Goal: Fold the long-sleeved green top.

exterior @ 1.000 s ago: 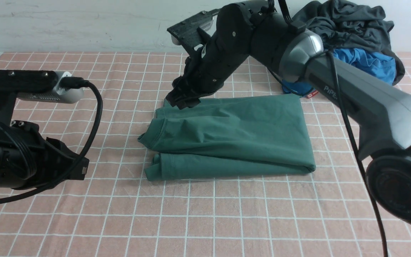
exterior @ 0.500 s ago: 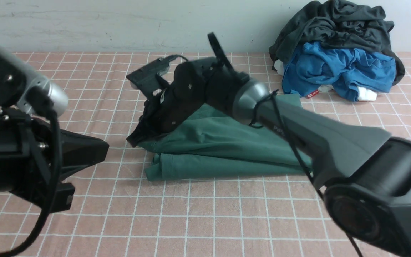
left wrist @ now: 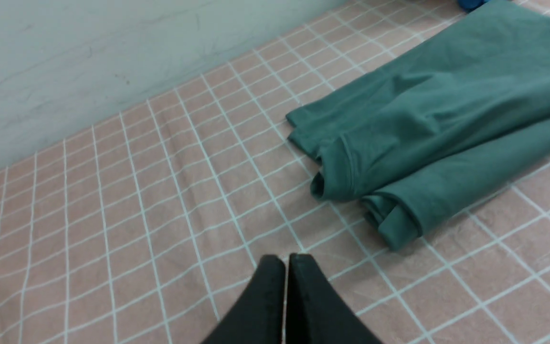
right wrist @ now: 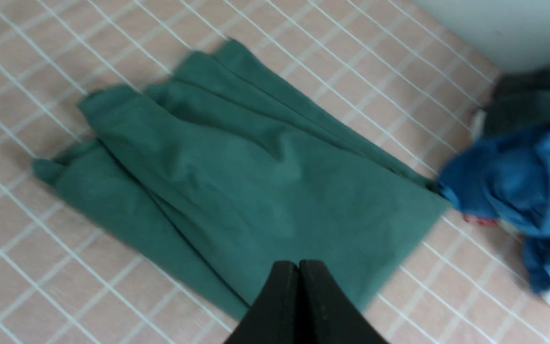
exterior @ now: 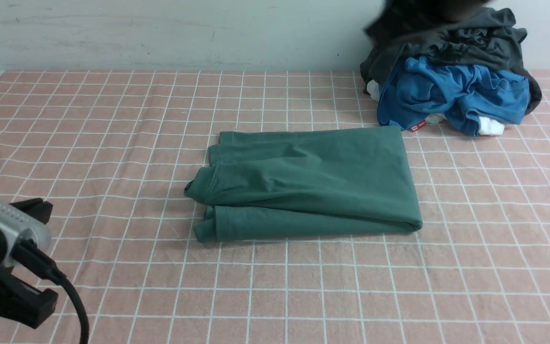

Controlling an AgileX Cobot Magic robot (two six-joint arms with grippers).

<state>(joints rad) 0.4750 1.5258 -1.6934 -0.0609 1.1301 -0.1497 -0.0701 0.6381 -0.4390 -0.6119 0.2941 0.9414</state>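
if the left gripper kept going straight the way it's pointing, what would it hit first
Probably the checked tablecloth. The left gripper, jaws shut, points down at bare cloth beside the cuff end of the folded green top; the top lies off to one side of that line, though depth is hard to judge.

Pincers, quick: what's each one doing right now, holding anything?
Left pincer: closed, holding nothing, off the green long-sleeved top.
Right pincer: closed, holding nothing, above the top.
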